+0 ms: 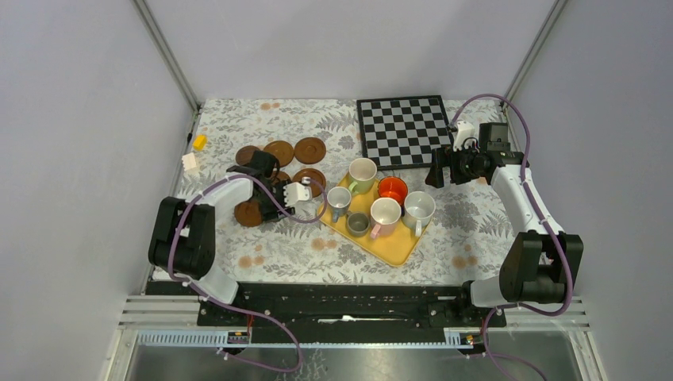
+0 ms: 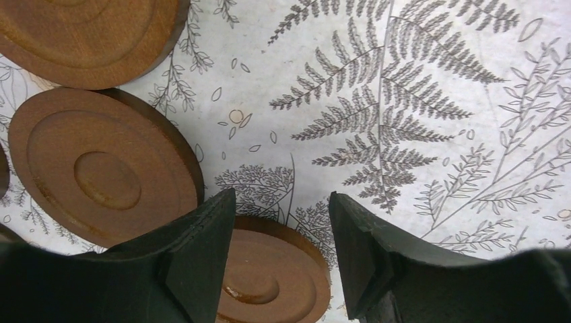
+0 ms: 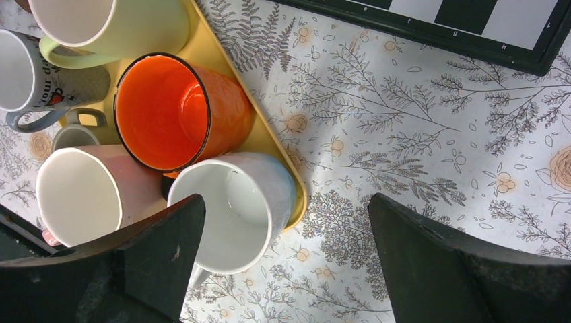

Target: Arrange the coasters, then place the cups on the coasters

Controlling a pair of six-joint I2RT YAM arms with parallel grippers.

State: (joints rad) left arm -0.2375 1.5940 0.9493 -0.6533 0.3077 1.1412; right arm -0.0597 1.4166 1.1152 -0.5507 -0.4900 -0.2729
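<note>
Left pincer over nearest coaster, jaws apart, nothing clamped.
Judged best: centre over the disc, close on its rim, lift clear of the second coaster just beside. Nearest coaster lay flat on the bench, partly under one finger, rim by the other. Cups stood on the tray.

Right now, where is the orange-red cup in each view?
Top external: orange-red cup near centre, on the yellow tray.
Left wrist: not in it.
Right wrist: upper left, on the tray.
Shared landmark: the fern-print tablecloth, in all three.
</note>
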